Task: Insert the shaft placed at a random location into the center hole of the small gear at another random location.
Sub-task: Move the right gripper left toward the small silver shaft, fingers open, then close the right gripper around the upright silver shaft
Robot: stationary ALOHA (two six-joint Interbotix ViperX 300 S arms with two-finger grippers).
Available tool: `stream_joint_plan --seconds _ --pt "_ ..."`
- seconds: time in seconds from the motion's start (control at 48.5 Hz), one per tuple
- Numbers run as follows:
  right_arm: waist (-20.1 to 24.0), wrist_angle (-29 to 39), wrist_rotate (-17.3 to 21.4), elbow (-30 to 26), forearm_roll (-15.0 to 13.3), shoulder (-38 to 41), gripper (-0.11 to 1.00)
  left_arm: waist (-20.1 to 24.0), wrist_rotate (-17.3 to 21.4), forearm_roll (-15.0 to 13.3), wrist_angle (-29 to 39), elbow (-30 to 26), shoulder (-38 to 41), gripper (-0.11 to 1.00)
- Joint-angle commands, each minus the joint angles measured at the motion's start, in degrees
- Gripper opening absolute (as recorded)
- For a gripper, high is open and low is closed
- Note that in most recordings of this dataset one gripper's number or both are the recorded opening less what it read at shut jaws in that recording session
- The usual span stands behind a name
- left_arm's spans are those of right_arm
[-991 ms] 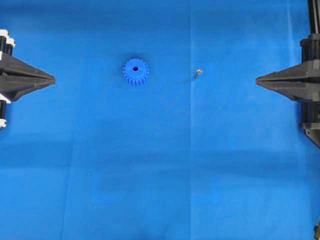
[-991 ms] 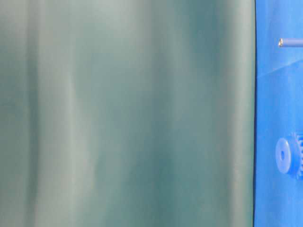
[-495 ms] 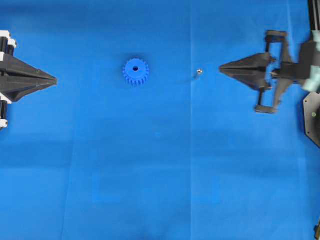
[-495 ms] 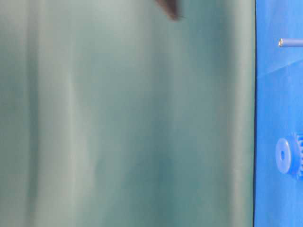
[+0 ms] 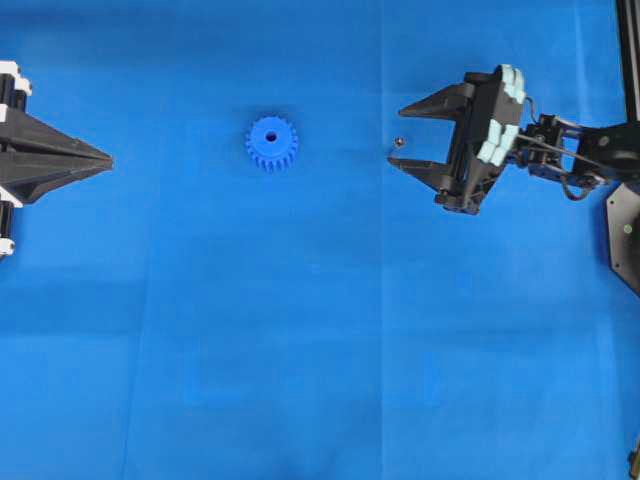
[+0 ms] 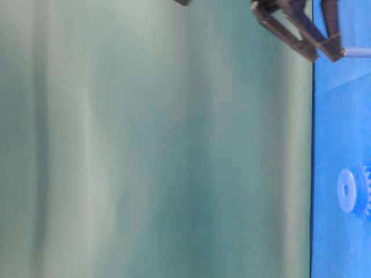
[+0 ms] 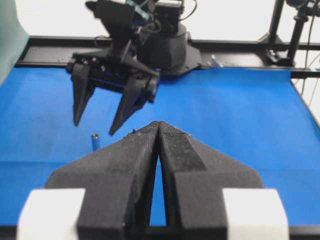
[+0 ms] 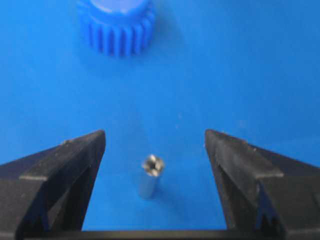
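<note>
Overhead view is showing the right gripper (image 5: 396, 137) standing with its jaws spread wide, grasping nothing, its two fingertips (image 5: 405, 110) flanking the shaft (image 5: 398, 142) without touching it. The shaft is standing upright on the blue cloth (image 5: 320, 330), appearing from above as a small shiny dot. The right wrist view is confirming this: the pin (image 8: 149, 176) is sitting between the two black fingers (image 8: 65, 172) with clear cloth showing on either side of it.

The small gear (image 5: 271, 144) is lying flat well to the left of the shaft, hub upward, with the center hole (image 5: 271, 136) showing as a dark spot. In the right wrist view the gear (image 8: 120, 27) is sitting beyond the shaft, partly cut off by the top edge.

The left gripper (image 5: 108, 160) is resting at the left edge of the overhead view, jaws pressed together and gripping nothing, well apart from the gear. The left wrist view is showing its closed fingers (image 7: 127, 165) meeting in a point.
</note>
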Motion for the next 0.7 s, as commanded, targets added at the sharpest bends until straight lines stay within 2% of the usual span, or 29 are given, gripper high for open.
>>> stream_joint_plan --seconds 0.0,0.268,0.372,0.681 --pt "-0.18 -2.29 0.00 -0.88 0.44 1.67 0.65 -0.09 0.00 0.00 -0.26 -0.53 0.18 0.00" --pt "-0.18 -4.31 0.09 -0.79 1.23 3.87 0.63 -0.09 -0.09 0.00 -0.35 -0.53 0.18 0.00" --pt "-0.18 -4.31 0.18 -0.79 1.14 3.87 0.57 -0.09 -0.09 0.00 -0.35 -0.62 0.18 0.00" --pt "0.70 -3.96 0.18 -0.62 0.35 3.87 0.07 -0.09 -0.09 0.00 -0.26 -0.62 0.09 0.00"
